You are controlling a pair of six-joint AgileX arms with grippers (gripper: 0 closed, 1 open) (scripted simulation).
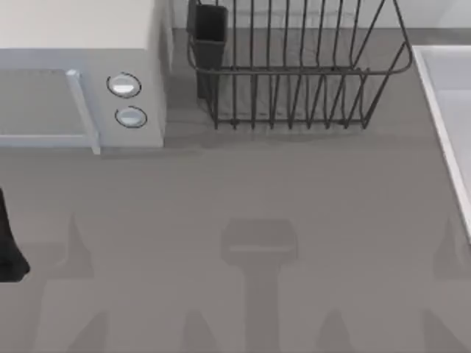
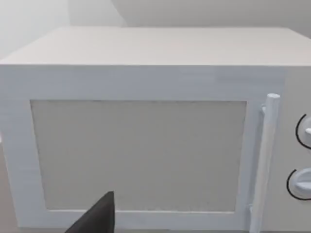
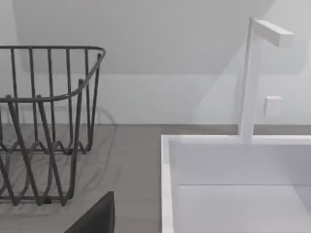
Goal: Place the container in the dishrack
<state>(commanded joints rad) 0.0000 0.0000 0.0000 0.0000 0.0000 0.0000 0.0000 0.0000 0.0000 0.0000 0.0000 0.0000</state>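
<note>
The container is out of view. The dishrack [image 1: 294, 73], a black wire basket with flaring sides, stands at the back of the grey table, right of centre. A dark rectangular cup [image 1: 208, 33] is fixed at its left corner. The right wrist view looks at the dishrack [image 3: 43, 121] from the side, and a dark part of my right gripper [image 3: 95, 216] juts in at the picture's edge. My left arm [image 1: 9, 243] sits at the table's left edge. A dark part of my left gripper [image 2: 97, 216] points at the microwave door.
A white microwave [image 1: 81, 81] with two round knobs [image 1: 124, 85] and a bar handle fills the back left. A white sink [image 1: 449, 110] with a tall faucet [image 3: 250, 82] runs along the right side. Bare grey tabletop [image 1: 243, 220] spreads across the middle and front.
</note>
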